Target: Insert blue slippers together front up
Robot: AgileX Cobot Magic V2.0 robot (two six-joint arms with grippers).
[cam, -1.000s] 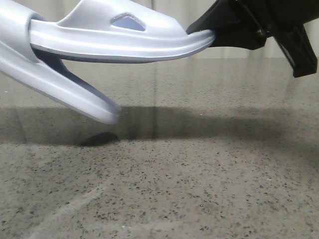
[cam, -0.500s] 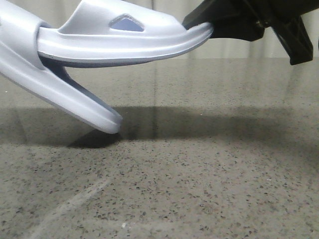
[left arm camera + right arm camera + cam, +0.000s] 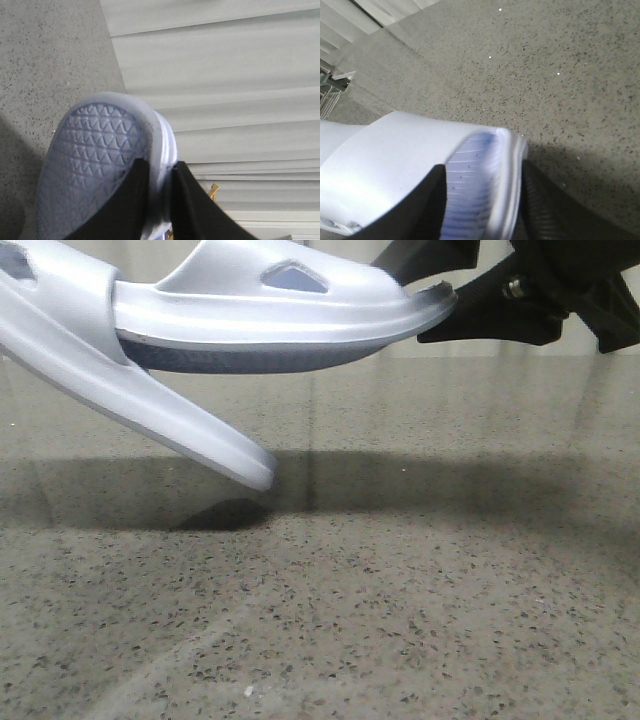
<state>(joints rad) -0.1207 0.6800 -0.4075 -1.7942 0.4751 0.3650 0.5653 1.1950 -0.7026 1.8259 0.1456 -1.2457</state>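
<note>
Both pale blue slippers hang above the speckled table (image 3: pixel 420 600). One slipper (image 3: pixel 270 325) lies level, strap with a triangular cut-out facing up. Its left end passes under the wide strap (image 3: pixel 60 295) of the other slipper (image 3: pixel 170 420), which slants down to the right, its tip just above the table. My right gripper (image 3: pixel 440 305) is shut on the level slipper's right end; the right wrist view shows its ribbed footbed (image 3: pixel 477 180) between the fingers (image 3: pixel 427 205). My left gripper (image 3: pixel 159 172) is shut on the slanted slipper's edge beside the triangle-tread sole (image 3: pixel 95 150). It is out of the front view.
The table stretches under and in front of the slippers, with their dark shadow (image 3: pixel 225 512) below the slanted tip. Pale slatted blinds (image 3: pixel 225 75) stand behind the table in the left wrist view.
Both slippers and my right gripper have shifted to the right. The slanted slipper's tip dipped toward the table half a second ago and now hangs slightly higher.
</note>
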